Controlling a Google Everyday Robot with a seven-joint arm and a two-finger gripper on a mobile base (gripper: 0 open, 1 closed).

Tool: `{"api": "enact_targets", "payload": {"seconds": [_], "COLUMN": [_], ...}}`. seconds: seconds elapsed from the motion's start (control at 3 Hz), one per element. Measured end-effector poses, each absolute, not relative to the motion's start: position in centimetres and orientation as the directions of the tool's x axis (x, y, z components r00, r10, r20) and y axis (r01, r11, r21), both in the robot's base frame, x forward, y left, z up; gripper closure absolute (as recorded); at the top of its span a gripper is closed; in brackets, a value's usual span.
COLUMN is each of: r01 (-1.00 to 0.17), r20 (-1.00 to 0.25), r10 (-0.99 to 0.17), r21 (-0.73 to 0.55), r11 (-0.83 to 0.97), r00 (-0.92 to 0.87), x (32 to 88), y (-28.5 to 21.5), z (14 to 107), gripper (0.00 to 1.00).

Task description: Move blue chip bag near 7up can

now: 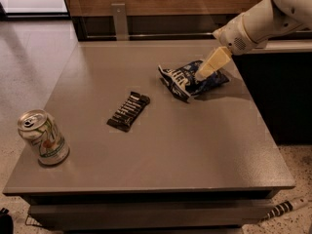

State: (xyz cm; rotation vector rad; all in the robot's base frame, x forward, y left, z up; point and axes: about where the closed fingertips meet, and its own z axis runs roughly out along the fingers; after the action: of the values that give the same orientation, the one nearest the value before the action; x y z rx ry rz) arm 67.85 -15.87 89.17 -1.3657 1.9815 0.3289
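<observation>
The bag (192, 79) lies crumpled on the far right part of the desk (195, 145), near its right edge. The gripper (201, 75) slants down from the right, its tip over the bag; whether it is open or closed cannot be told. The can (44, 138) stands upright at the front left corner, close to the edge, well apart from the bag. A black striped bar (128, 111) lies between them. The front right of the desk is bare.
</observation>
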Motion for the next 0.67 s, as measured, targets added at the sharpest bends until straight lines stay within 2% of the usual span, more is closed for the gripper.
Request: {"api": "enact_targets", "payload": {"seconds": [0.67], "r01": [-0.909], "r20": [-0.668], "r10": [-0.712], "r21": [-0.128], "r11": [0.397], "r00": [-0.218], "x": [66.3], "y": [-12.2], "z": [84.1], "gripper": [0.0]}}
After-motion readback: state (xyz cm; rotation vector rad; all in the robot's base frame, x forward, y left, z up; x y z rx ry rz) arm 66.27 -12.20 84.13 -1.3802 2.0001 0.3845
